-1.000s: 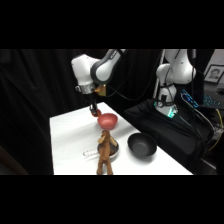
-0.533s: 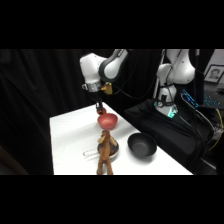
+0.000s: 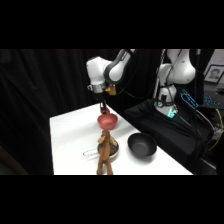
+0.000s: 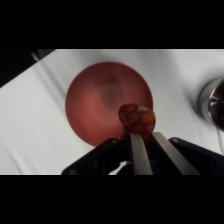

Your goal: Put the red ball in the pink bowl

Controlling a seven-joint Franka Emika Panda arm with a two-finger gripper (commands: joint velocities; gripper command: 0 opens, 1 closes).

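In the wrist view my gripper (image 4: 142, 134) is shut on the red ball (image 4: 136, 118), a small orange-red ball with a yellow fleck. It hangs over the near-right part of the pink bowl (image 4: 97, 107), whose lighter pink inside lies straight below. From the side, my gripper (image 3: 103, 108) hangs just above the pink bowl (image 3: 107, 120) near the far right edge of the white table (image 3: 70, 135); the ball cannot be made out there.
A brown plush figure (image 3: 105, 152) stands in front of the pink bowl over a small metal dish (image 4: 214, 102). A black bowl (image 3: 141, 145) sits to the right. The metal dish's handle sticks out left of the figure. Dark cloth covers the equipment on the right.
My arm has moved right and down across the table, bringing the gripper from behind the pink bowl to just above it.
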